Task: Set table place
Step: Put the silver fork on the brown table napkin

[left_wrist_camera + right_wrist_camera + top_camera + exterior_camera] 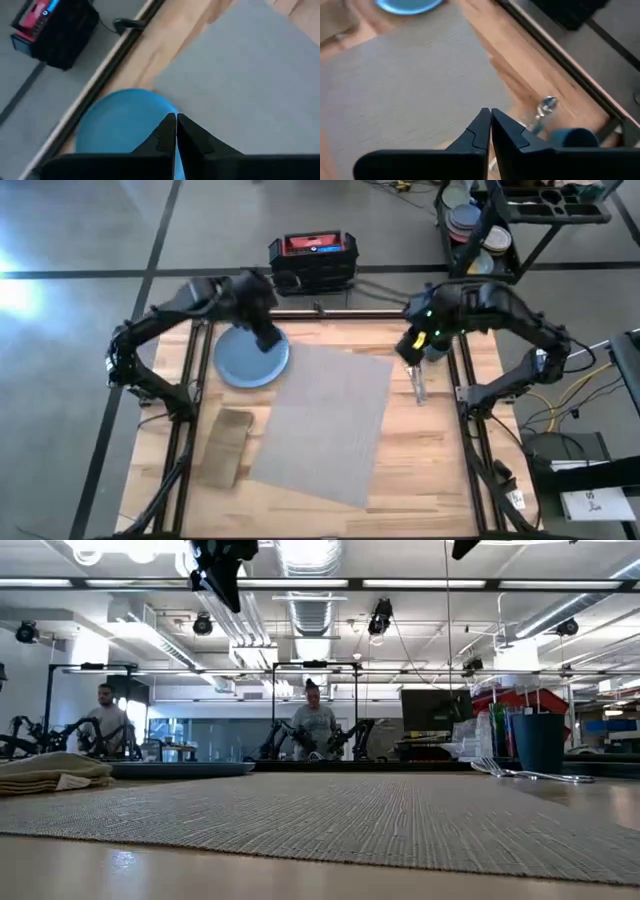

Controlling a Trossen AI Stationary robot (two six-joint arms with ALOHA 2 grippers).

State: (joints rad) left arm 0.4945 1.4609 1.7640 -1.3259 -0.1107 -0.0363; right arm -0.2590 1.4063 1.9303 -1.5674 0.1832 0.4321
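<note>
The grey placemat (pixel 325 420) lies slanted on the table's middle. The round blue plate (pixel 243 362) rests flat on the wood at the placemat's far left corner. My left gripper (pixel 175 119) hangs shut, well above the plate's right rim (pixel 215 570), touching nothing. The tan folded napkin (pixel 228 446) lies left of the placemat. The silver cutlery (pixel 418 385) lies on the wood right of the placemat, with the spoon's bowl (pixel 548 104) toward the far side. The dark-blue cup (pixel 540 743) stands upright beside it. My right gripper (pixel 490 114) is shut, raised above the cutlery.
Black frame rails (pixel 190 395) run along the table's left and right sides. A red-and-black case (pixel 313 258) sits on the floor beyond the far edge. A black cart with stacked dishes (pixel 480 225) stands at the far right. People show in the room behind.
</note>
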